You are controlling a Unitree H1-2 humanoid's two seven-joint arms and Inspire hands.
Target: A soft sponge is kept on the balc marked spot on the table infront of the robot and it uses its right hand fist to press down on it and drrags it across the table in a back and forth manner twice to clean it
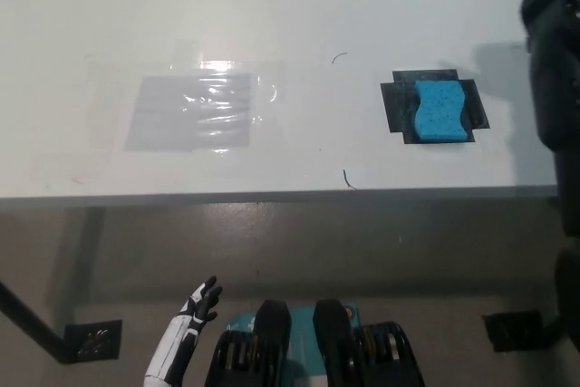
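Note:
A blue soft sponge point(442, 111) lies on the black marked spot point(394, 107) at the right of the white table point(299, 15). My black right arm point(554, 61) rises along the picture's right edge, to the right of the sponge and apart from it. Its hand is cut off at the top edge. My white left hand point(198, 307) rests low at the lower left, below the table's front edge, open with its fingers apart and holding nothing.
A clear shiny plastic patch point(195, 113) is stuck flat on the table's left half. Small dark pen marks point(346, 178) sit near the front edge. Black table feet point(92, 342) stand on the floor under the table.

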